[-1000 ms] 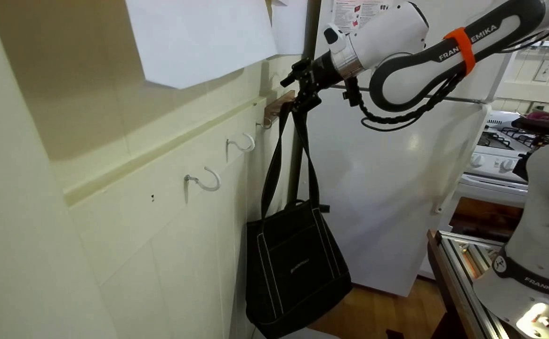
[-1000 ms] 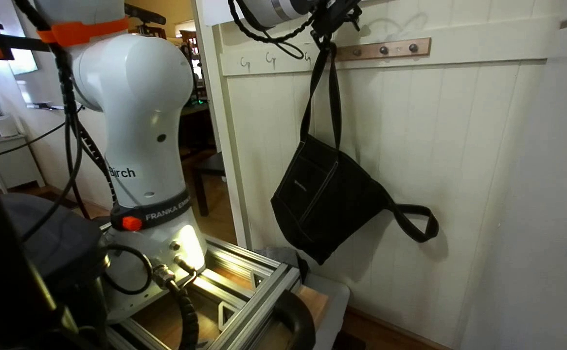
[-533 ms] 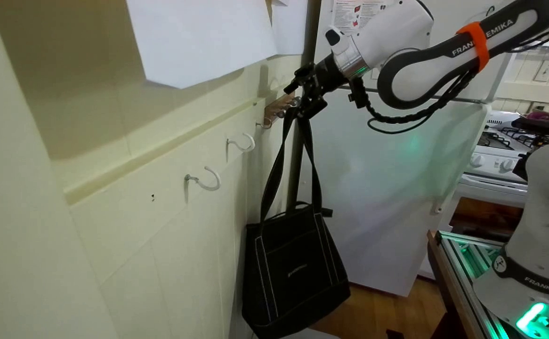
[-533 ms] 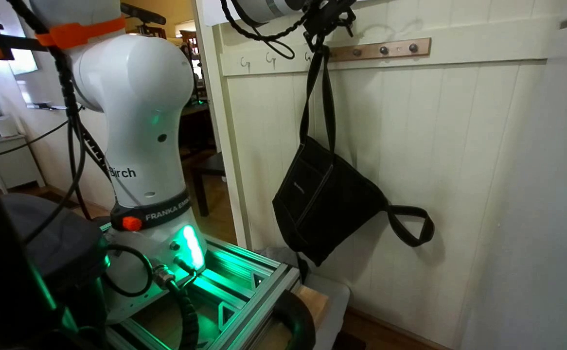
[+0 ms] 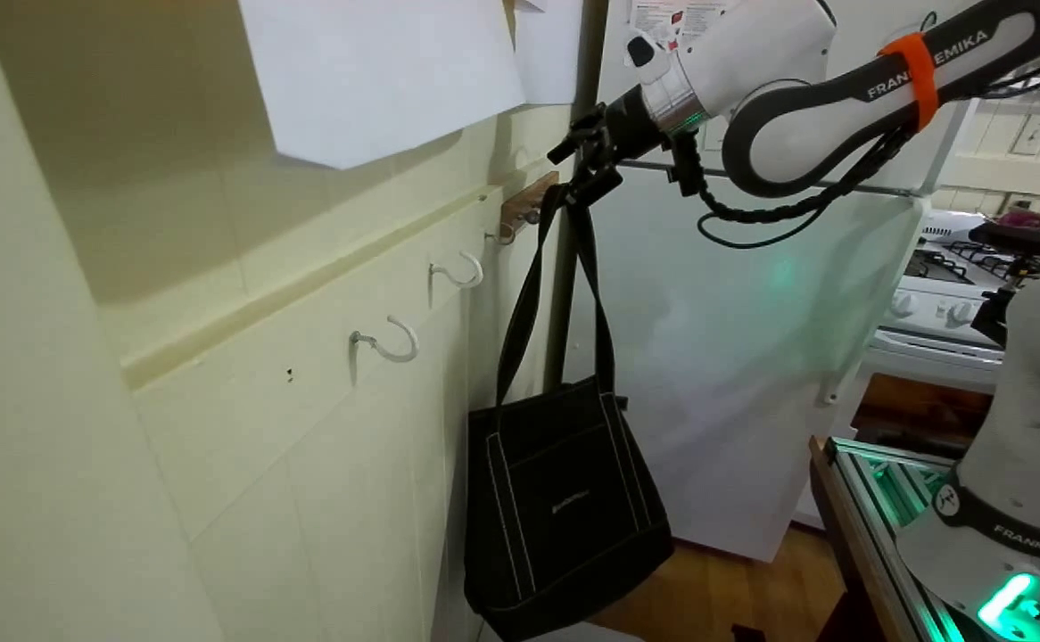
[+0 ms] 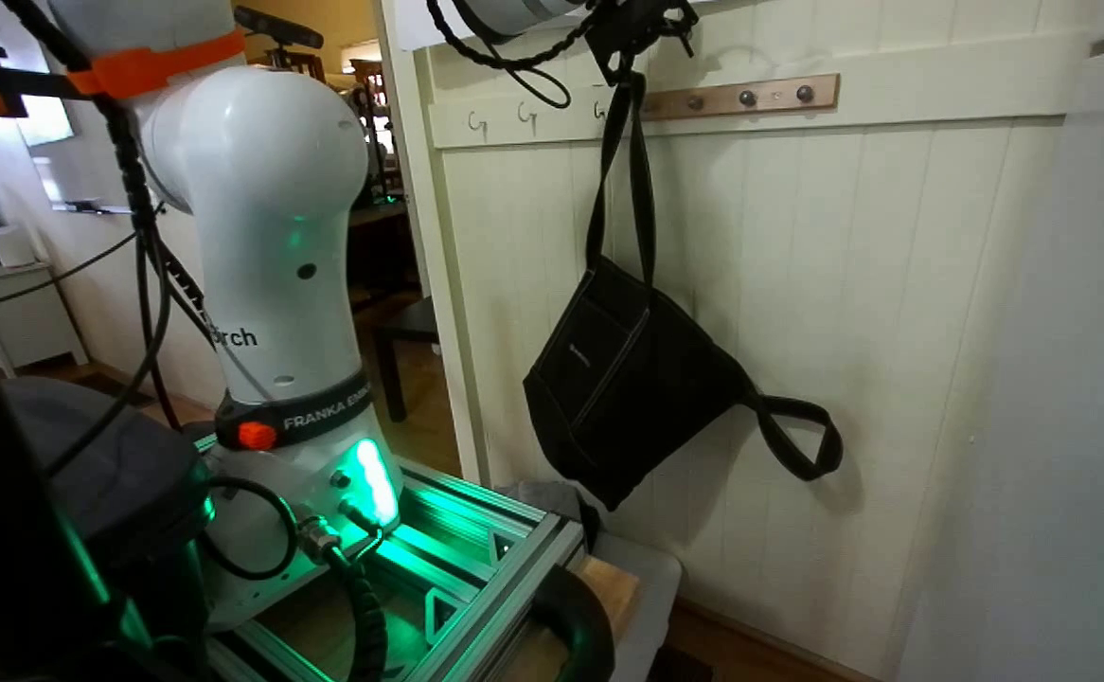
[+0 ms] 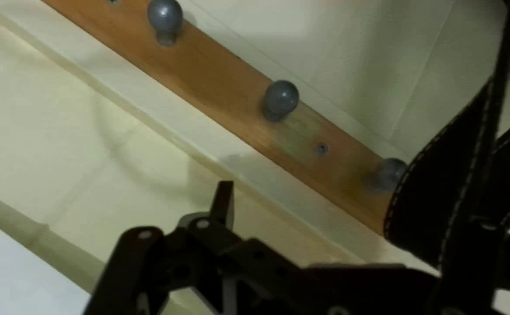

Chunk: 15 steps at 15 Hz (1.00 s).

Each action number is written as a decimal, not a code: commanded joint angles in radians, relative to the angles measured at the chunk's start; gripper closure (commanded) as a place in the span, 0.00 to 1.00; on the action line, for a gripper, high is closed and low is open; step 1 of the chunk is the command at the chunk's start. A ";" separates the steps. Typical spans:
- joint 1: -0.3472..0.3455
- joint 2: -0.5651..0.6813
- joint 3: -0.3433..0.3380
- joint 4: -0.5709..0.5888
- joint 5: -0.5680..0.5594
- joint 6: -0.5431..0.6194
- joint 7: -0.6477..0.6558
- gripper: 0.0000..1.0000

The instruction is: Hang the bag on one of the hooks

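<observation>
1. Left on the wall in an exterior view: skip the white wire hooks (image 6: 526, 114).
2. Tool (image 6: 656, 59) spread, clamping nothing; bag (image 6: 632, 379) hangs from one side of it by its strap (image 6: 642, 189). Go slow, may slip.
3. Right: get a rail knob (image 6: 748, 98) inside the strap, then lower.
4. Wrist view, right: strap half-hides another knob (image 7: 387, 173), runs out of frame.

Matt cloth bag (image 5: 569, 522) contrasts w/ smooth wood rail (image 7: 213, 81), incl. glossy, metal-look knobs (image 7: 282, 97), & semi-gloss fridge door (image 5: 707, 401).
</observation>
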 commanded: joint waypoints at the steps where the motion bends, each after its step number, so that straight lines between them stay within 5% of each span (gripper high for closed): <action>1: -0.188 -0.046 0.142 0.005 -0.083 -0.005 0.159 0.00; 8: -0.508 -0.081 0.419 0.005 -0.183 -0.011 0.358 0.00; 15: -0.662 -0.072 0.604 0.012 -0.184 0.017 0.433 0.00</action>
